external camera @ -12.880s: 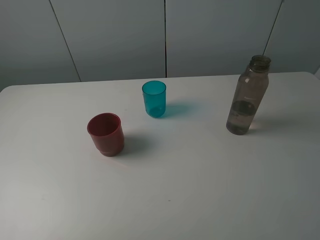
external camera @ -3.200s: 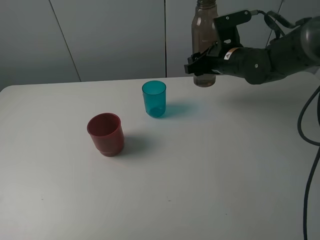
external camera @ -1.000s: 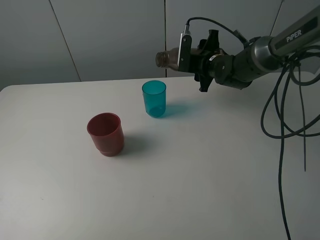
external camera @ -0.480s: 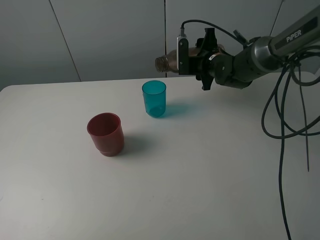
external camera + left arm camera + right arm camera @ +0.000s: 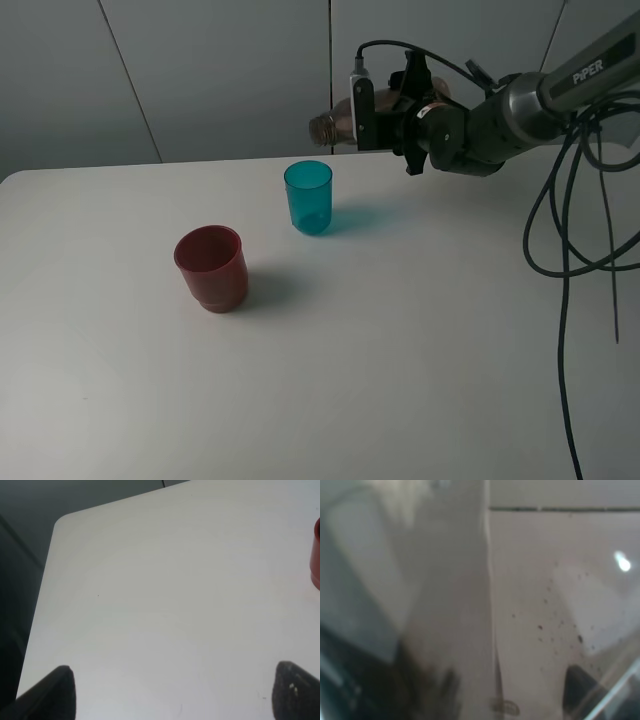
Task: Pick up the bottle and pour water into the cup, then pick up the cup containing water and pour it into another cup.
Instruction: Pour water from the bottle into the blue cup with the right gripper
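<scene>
Pale grey wall panels stand behind a plain white table (image 5: pixel 400 350), seen from a high camera. Above the far side of the table, the right arm reaches in from the right, its black cables (image 5: pixel 560 230) looping down beside it. The right gripper (image 5: pixel 385 112) is clamped around the body of the bottle (image 5: pixel 335 122), a smoky grey-brown plastic one, and holds it tipped onto its side in the air, the open neck pointing left. The neck sits just above and slightly right of the cup (image 5: pixel 308 197), a small teal translucent tumbler standing upright on the table. That placement suits pouring: the mouth is lined up over the tumbler's rim so water can fall in. No stream shows between neck and rim, and whether the tumbler holds water cannot be told. The right wrist camera is filled by a blurred close view of the bottle's wall, speckled with droplets. Another cup (image 5: pixel 211 268), squat, dark red and opaque, stands upright nearer and to the left, well apart from the teal one, waiting for the second pour. The left gripper (image 5: pixel 177 695) hangs over bare table at the left side with its fingers spread wide and nothing between them; only the red cup's edge shows in its camera. The first pour seems to be the step in hand.
</scene>
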### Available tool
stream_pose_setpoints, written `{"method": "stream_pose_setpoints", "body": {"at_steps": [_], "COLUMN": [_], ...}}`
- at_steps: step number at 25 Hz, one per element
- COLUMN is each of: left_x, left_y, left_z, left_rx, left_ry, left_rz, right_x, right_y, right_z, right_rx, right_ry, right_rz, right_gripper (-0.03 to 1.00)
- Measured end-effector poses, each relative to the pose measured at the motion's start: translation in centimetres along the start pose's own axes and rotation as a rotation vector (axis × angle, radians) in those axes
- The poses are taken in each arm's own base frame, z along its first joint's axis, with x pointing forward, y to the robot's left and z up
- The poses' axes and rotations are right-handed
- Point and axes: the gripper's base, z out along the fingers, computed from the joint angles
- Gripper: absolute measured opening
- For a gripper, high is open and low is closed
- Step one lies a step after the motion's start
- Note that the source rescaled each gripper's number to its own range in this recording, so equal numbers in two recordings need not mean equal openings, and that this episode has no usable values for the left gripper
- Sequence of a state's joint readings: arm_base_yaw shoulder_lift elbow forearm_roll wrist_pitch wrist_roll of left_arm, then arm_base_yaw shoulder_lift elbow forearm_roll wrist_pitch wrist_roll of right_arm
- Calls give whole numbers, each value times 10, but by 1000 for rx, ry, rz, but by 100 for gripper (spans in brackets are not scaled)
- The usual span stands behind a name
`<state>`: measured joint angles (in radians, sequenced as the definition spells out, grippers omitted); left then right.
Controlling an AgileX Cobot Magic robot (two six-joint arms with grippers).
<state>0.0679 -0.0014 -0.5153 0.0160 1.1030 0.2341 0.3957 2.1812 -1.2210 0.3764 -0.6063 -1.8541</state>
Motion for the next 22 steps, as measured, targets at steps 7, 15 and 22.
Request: {"method": "stream_pose_setpoints", "body": {"at_steps": [7,15,22], "left_x": [0,0,0], "left_y": [0,0,0], "left_z": [0,0,0], "left_rx": [0,0,0], "left_ry": [0,0,0], "left_rz": [0,0,0], "right_x": [-1,0,0], "right_y": [-3,-3,-4], "right_z": [0,0,0], "right_rx": [33,38,49], "right_ry": [-5,-3,2], "right_rz": [-54,-116,-138], "right_gripper": [0,0,0]}}
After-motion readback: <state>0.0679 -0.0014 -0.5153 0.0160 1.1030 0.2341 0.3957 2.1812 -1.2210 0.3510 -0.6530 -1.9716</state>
